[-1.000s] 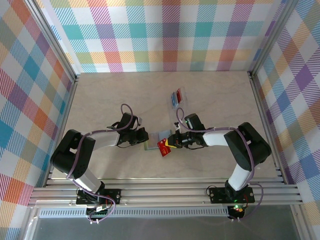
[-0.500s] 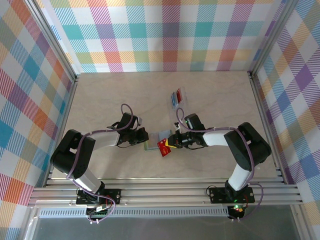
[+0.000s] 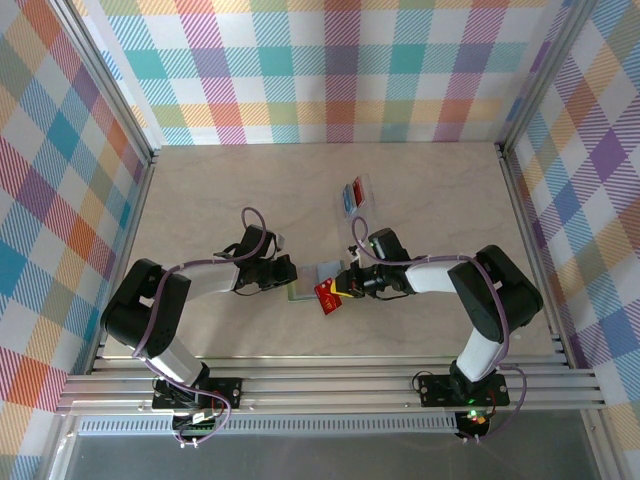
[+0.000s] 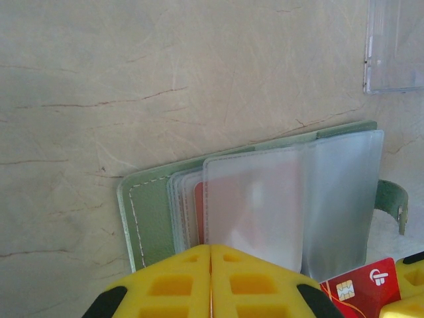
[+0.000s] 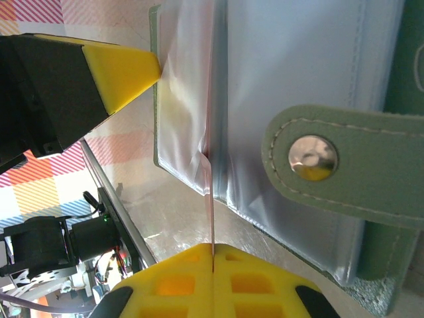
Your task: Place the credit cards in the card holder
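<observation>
Card: thin red plastic credit card with a gold chip [image 4: 364, 291] is clamped edge-on between the closed yellow fingers of the right claw [image 5: 212, 248]; its far edge lies between the clear sleeves [image 4: 265, 199] straight ahead of that claw.
Card holder: flat grey-green soft bifold card holder [image 4: 149, 212] is laid open on the beige marbled tabletop [image 4: 99, 79], between the two claws, just ahead of the left claw [image 4: 211, 250]; a red tint is seen inside one sleeve.
Strap: green strap with a metal stud [image 5: 311, 159] is seen ahead of the right claw, just beside the held card.
Left claw: narrow, pads pressed together, tip touching the sleeve edge; a pinch on the sleeve cannot be told.
Tray: clear rectangular plastic tray [image 4: 397, 53] is set beyond the card holder, apart from both claws; red and blue plastic cards [image 3: 350, 193] are held in it.
</observation>
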